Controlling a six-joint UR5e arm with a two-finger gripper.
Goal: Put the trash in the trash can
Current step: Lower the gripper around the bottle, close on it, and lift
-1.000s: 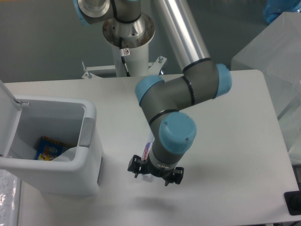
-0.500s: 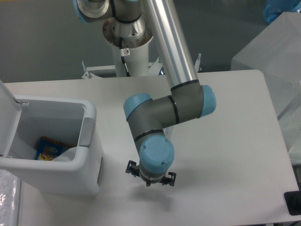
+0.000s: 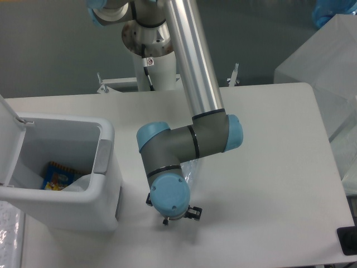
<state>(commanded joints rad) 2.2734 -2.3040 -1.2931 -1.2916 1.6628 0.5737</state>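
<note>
The trash can [image 3: 106, 184] is a white boxy bin at the table's left, with a grey tab [image 3: 102, 156] on its right rim and its lid [image 3: 8, 139] standing open. Inside lie a blue-yellow packet [image 3: 56, 176] and something pale and crumpled [image 3: 78, 183]; I cannot tell if that is the wrapper. My gripper [image 3: 173, 215] points down just right of the bin and is mostly hidden under the blue wrist cap. A strip of the clear plastic bottle [image 3: 192, 167] shows behind the wrist; its label is hidden. Only the black jaw tips show.
The robot's base column [image 3: 150, 39] stands at the back of the table. A clear plastic box [image 3: 323, 61] is at the right. A black object [image 3: 348, 241] sits at the front right corner. Clear plastic film [image 3: 8, 234] lies at the front left.
The arm has come down, and the wrist has turned over the gripper. The bottle's label, seen beside the wrist a second ago, is now hidden.
</note>
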